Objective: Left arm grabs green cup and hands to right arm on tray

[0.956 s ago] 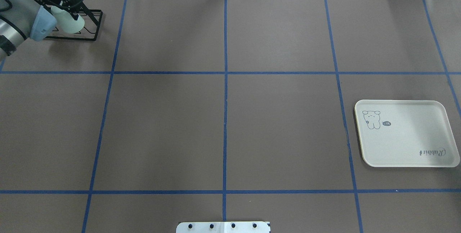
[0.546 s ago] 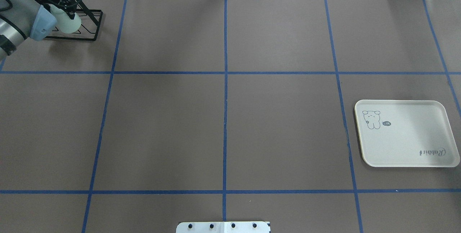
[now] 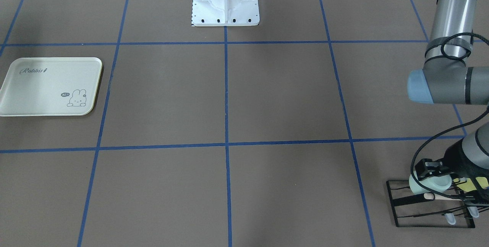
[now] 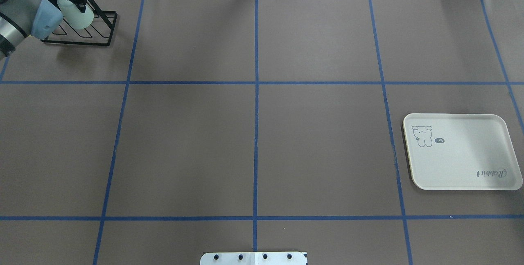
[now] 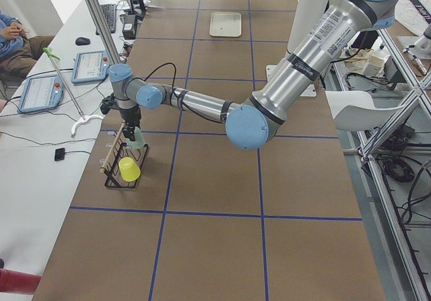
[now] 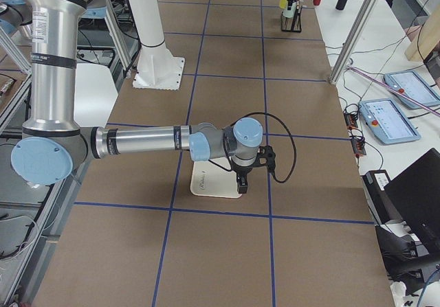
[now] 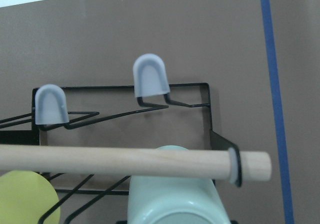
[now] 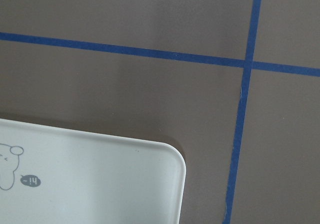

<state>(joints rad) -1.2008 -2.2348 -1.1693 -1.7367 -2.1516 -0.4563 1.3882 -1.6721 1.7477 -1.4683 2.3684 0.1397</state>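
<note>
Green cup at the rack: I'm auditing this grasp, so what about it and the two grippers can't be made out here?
Green cup: in the left wrist view the bottom edge cuts off its lower part and the wooden bar crosses it.
Left gripper: its fingers lie outside the left wrist view.
Right gripper: shows only in the exterior left and right views, small; open or shut cannot be told.

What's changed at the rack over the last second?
The left gripper, holding the small pale mint-green plastic cup, shifted up the overhead view: away from the robot or upward, I cannot tell which. It closed on the cup and took hold. The black wire rack and cream-white rectangular tray stayed put.
</note>
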